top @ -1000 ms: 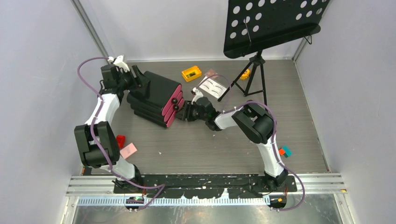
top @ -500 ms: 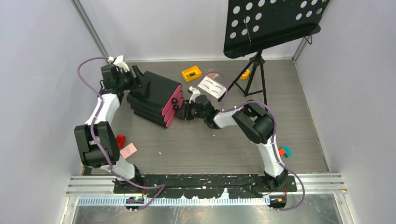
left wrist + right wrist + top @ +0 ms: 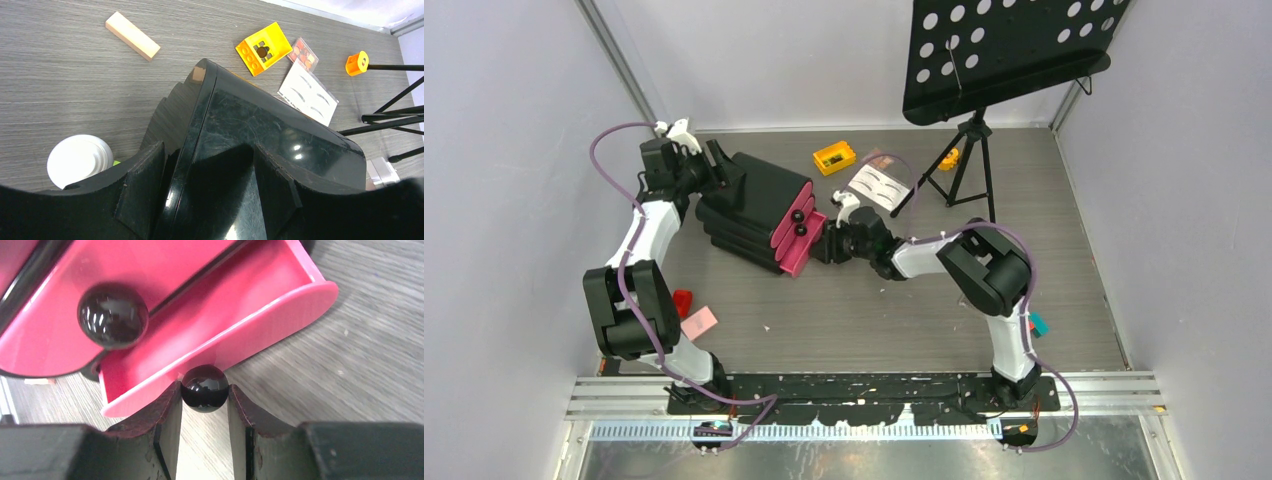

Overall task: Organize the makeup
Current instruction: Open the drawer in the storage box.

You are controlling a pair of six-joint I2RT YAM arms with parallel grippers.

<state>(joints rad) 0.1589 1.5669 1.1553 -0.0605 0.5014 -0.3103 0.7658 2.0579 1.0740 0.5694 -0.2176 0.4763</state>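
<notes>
Two grips share one job. The left gripper [image 3: 207, 167] clamps across the back of the black chest [image 3: 759, 195], evidently bracing it. The right gripper [image 3: 832, 241] is pinched on the black knob [image 3: 205, 387] of the lowest pink drawer [image 3: 240, 325], which stands partly out, empty as far as shown. Makeup waits outside: the eyebrow card [image 3: 876, 186] and brown palette [image 3: 303, 51] lie at two to three o'clock of the chest.

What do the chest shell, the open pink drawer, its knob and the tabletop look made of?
The chest shell is probably hard plastic: gloss black, sharp light reflections, fine scratches. The pink drawer looks like smooth moulded plastic with a satin sheen and a thin rounded front. The knob is a glossy black ball with mirror-like highlights, plastic or glass, unclear which. The tabletop has a matte grey wood-grain print, likely laminate.
</notes>
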